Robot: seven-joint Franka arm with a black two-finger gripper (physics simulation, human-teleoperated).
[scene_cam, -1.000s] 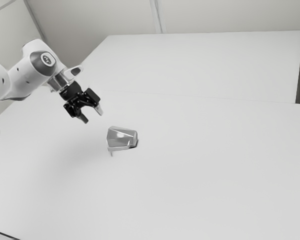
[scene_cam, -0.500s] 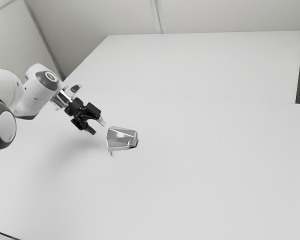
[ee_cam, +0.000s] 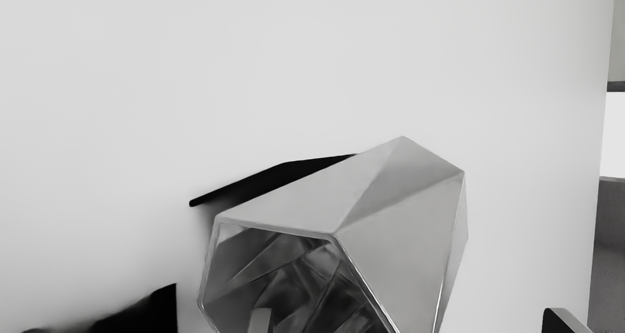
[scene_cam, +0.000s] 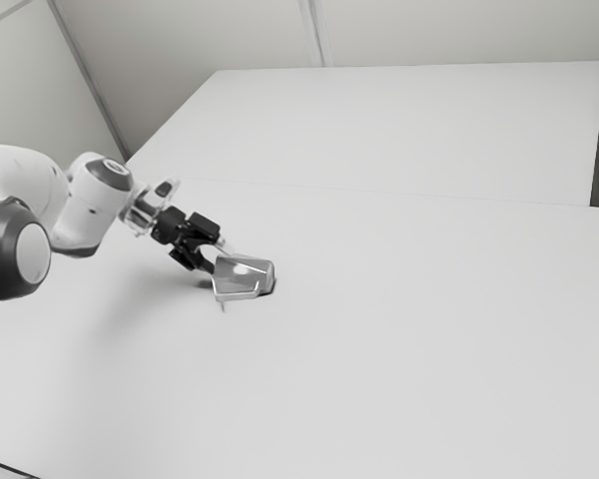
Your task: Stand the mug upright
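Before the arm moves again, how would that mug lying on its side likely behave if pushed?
The mug has flat facets, so it would probably slide or rock rather than roll freely. Its smooth, shiny sides may be slippery, and its crisp edges suggest a stiff body.

Wht arm (scene_cam: 25, 178) w/ dk-gry rnd joint caps (scene_cam: 0, 249), silvery wrist (scene_cam: 140, 212) & blk 2-finger gripper (scene_cam: 223, 259).
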